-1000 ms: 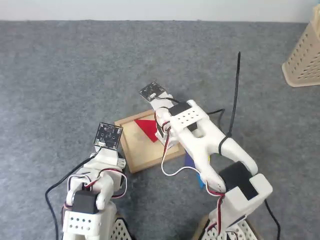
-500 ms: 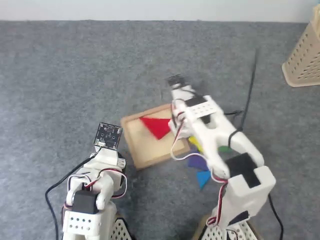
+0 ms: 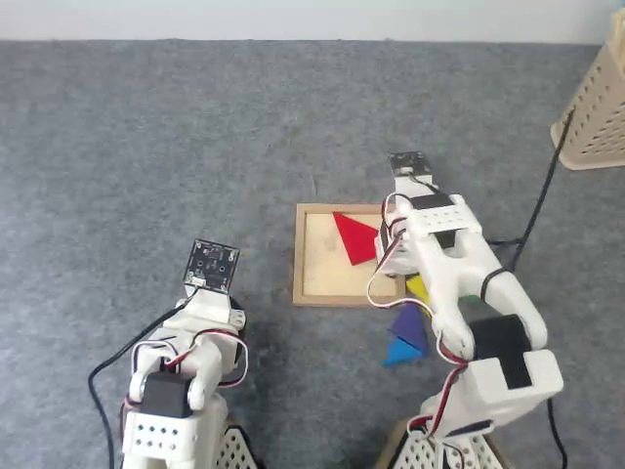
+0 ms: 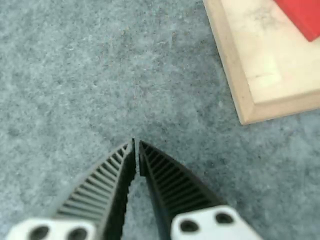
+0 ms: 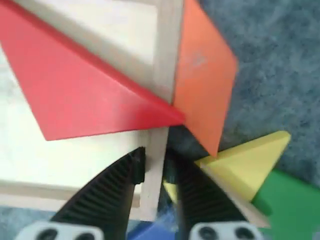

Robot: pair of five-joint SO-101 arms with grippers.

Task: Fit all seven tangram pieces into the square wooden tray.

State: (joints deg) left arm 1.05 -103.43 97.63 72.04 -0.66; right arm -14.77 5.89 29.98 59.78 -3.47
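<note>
**Now squared up: tray swung right by its rim**

One of the right gripper's (image 5: 155, 167) fingers (image 5: 125, 175) sits inside the square wooden tray (image 3: 298, 256) and the other outside, and they close tight on its right rim. The red triangle (image 3: 356, 237) lies in the tray's far right part, with one tip riding over that rim. Just outside the rim are the orange piece (image 5: 205, 70), the yellow triangle (image 3: 418, 288) and the green piece (image 5: 287, 200). The purple triangle (image 3: 410, 324) and blue triangle (image 3: 398, 352) lie nearer the arm's base.

A second ago the tray sat skewed and closer to the left arm. It now lies square to the grey surface (image 3: 146, 147) and farther right, and the right arm has swung with it.

The left gripper (image 4: 136, 150) is closed on nothing, just above the surface near the tray's near left corner. It has not moved.

The tray floor is bare from the red triangle to the left rim. The far and left rims border plain grey surface, while the right rim is crowded by the pieces. A perforated basket (image 3: 596, 107) stands at the far right edge.
</note>
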